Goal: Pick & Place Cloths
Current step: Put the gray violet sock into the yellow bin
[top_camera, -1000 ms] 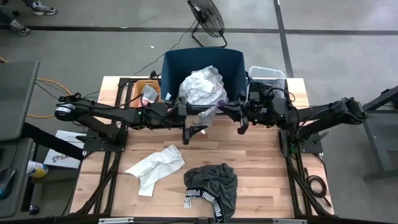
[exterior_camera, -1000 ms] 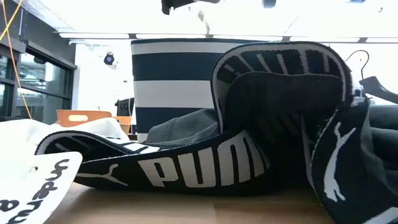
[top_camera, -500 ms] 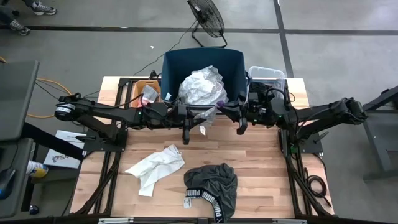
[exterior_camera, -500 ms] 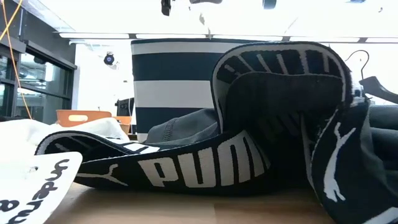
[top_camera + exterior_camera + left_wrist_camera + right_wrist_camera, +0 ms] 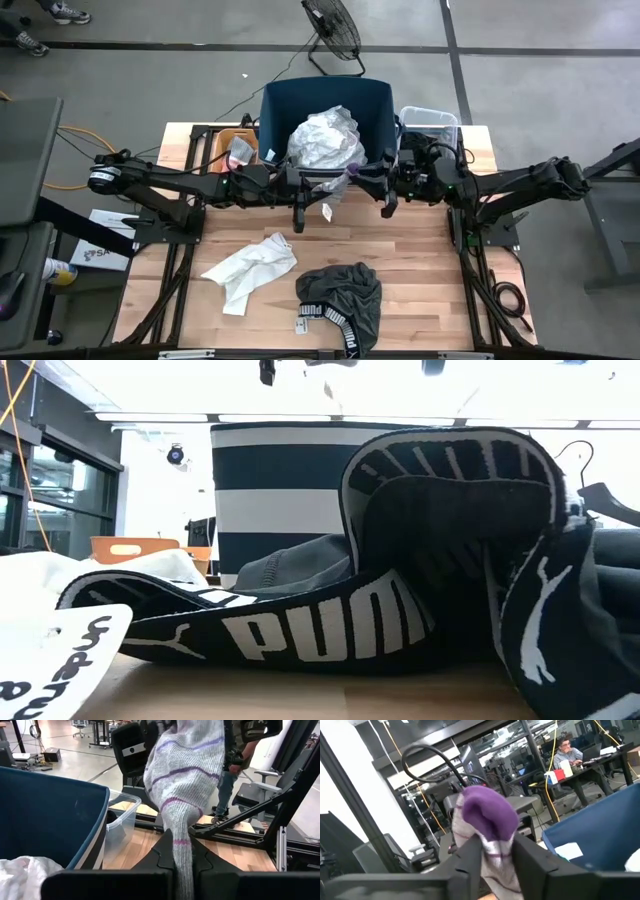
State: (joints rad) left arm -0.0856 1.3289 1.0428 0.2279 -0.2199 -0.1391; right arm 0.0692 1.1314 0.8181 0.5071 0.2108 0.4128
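Note:
A grey sock with purple stripes (image 5: 185, 780) spans between my two grippers, just in front of the navy bin (image 5: 275, 105) and above the table. My left gripper (image 5: 183, 865) is shut on its narrow end, and my right gripper (image 5: 495, 850) is opening on its purple-tipped end. In the high view the two grippers, left (image 5: 333, 184) and right (image 5: 360, 173), meet tip to tip. A crumpled white cloth (image 5: 325, 138) fills the bin. Another white cloth (image 5: 250, 268) and dark grey shorts (image 5: 342, 295) with a lettered waistband (image 5: 330, 625) lie flat on the table. My left gripper pinches the sock's narrow end (image 5: 182, 842) between its two fingers, coming level from the table's left. The sock runs on from the fingers to the other gripper, clear of the table. My right gripper has the purple-tipped end (image 5: 487, 815) between its two fingers (image 5: 470, 855), coming level from the table's right. The purple tip bulges out beyond the fingertips.
An orange tray (image 5: 232, 140) sits left of the bin and a clear plastic box (image 5: 430, 120) right of it, both at the table's far edge. Bare wood shows between the bin and the lying cloths. A person sits at a desk (image 5: 565, 750) in the room.
My left gripper, which stood open below the hanging sock, has shut on the sock's lower part. The sock, which hung from my right gripper alone, is now held by my left gripper as the right one opens. Neither arm has shifted its place.

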